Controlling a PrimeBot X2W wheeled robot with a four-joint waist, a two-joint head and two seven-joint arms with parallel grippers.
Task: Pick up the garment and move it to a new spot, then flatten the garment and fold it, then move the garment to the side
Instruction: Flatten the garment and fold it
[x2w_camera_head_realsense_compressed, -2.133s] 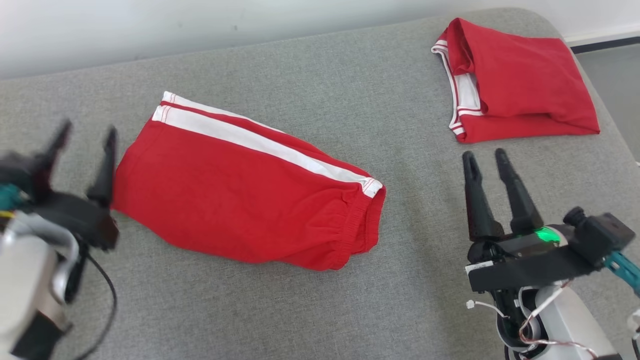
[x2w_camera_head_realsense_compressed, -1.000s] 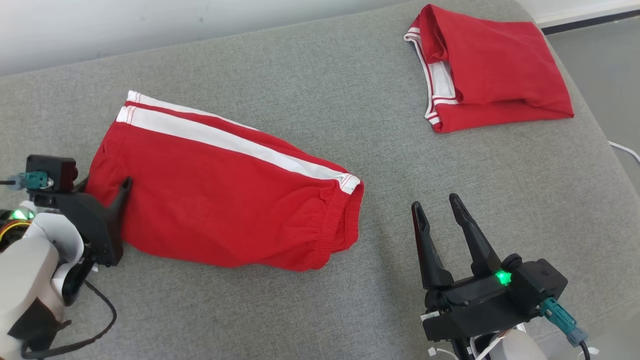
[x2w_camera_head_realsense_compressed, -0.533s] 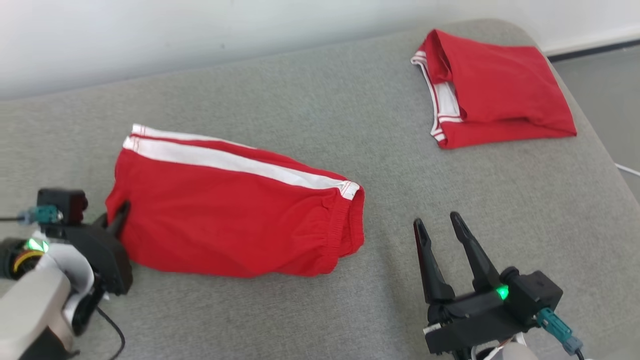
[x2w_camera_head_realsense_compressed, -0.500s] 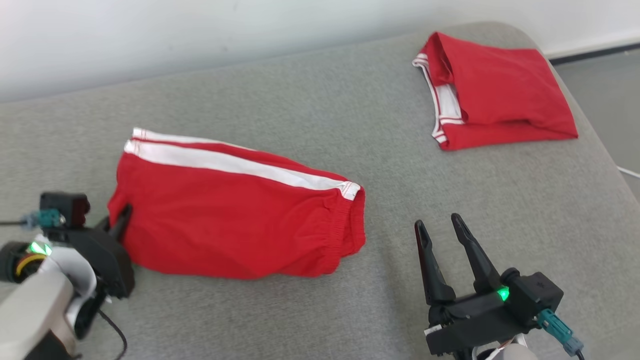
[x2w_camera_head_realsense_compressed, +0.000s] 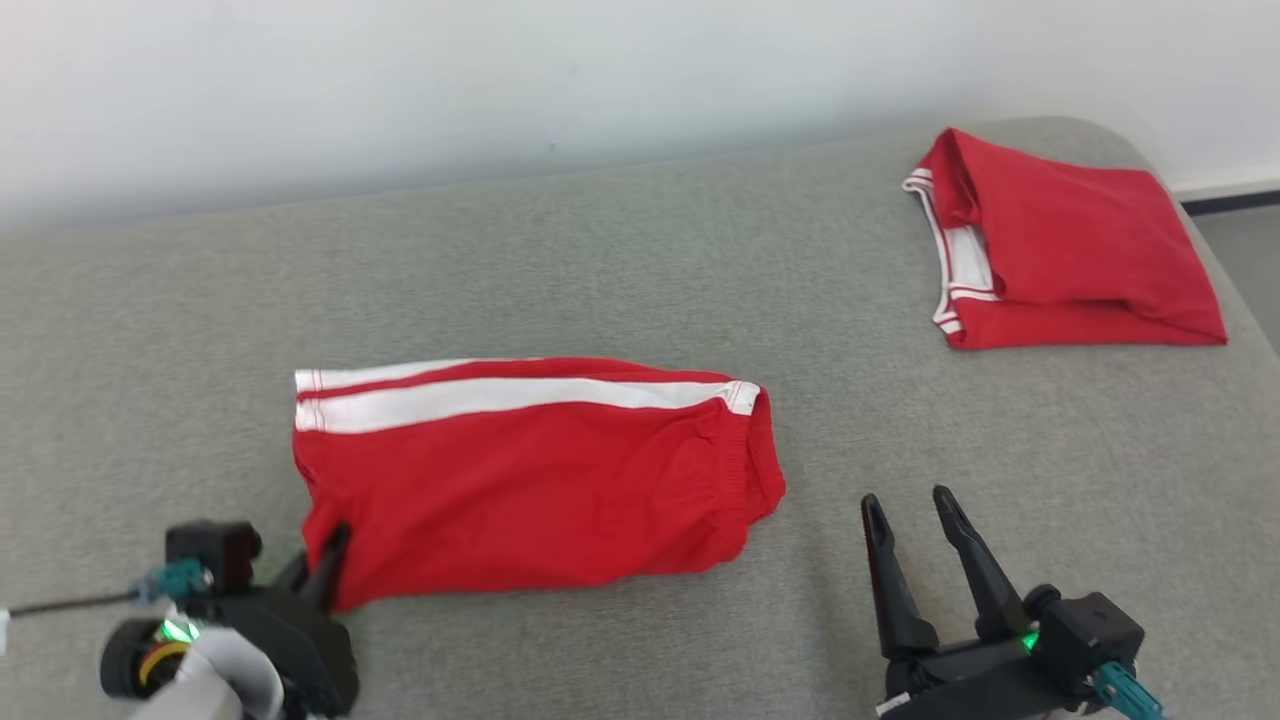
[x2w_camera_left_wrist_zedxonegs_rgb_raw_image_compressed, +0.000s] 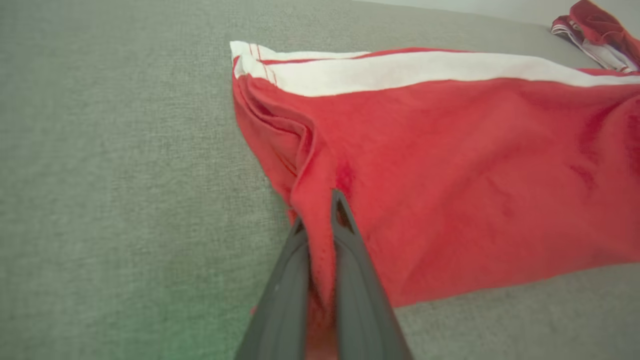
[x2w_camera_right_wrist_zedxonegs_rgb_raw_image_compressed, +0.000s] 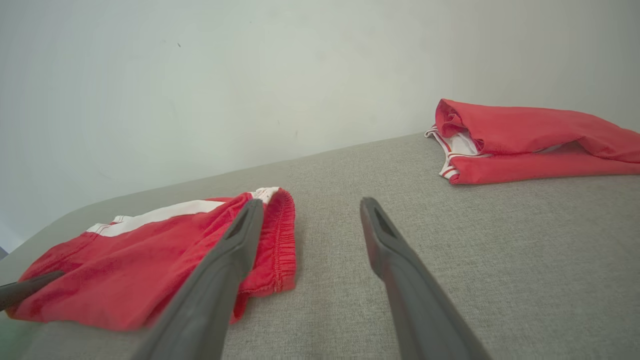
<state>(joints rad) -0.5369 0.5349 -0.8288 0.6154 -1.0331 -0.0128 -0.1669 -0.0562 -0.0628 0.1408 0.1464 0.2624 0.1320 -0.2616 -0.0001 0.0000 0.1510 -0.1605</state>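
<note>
**Item 1. Left gripper** (x2w_camera_left_wrist_zedxonegs_rgb_raw_image_compressed: 318, 215): jaws narrowed onto a raised ridge of red cloth, holding the red shorts by their near-left corner at the leg-hem end. Low over the surface.
Risk: the pinch takes a thin fold close to the edge. It cannot be told whether both layers are caught. If only the top layer is in the jaws, a lift would likely peel the shorts open rather than carry them whole. A fast pull could also draw the fold out of the jaws.

**Item 2. Red shorts** (x2w_camera_head_realsense_compressed: 520, 480): lying flat on the grey upholstered surface (x2w_camera_head_realsense_compressed: 600, 250), with a white side stripe along the far edge and the elastic waistband at the right end.
Risk: held at one corner only, the rest would probably hang, twist and bunch. The waistband end may drag across the textured cover and leave more flattening to do.

**Item 3. Right gripper** (x2w_camera_head_realsense_compressed: 906, 497): jaws wide apart, holding nothing, near the waistband end but apart from it.
Risk: unless it takes that end, the carry stays lopsided.

**Item 4. Folded red garment** (x2w_camera_head_realsense_compressed: 1070, 245): white trim, far right corner, well apart from the shorts.
Risk: a new spot chosen too far right could disturb its folds.
</note>
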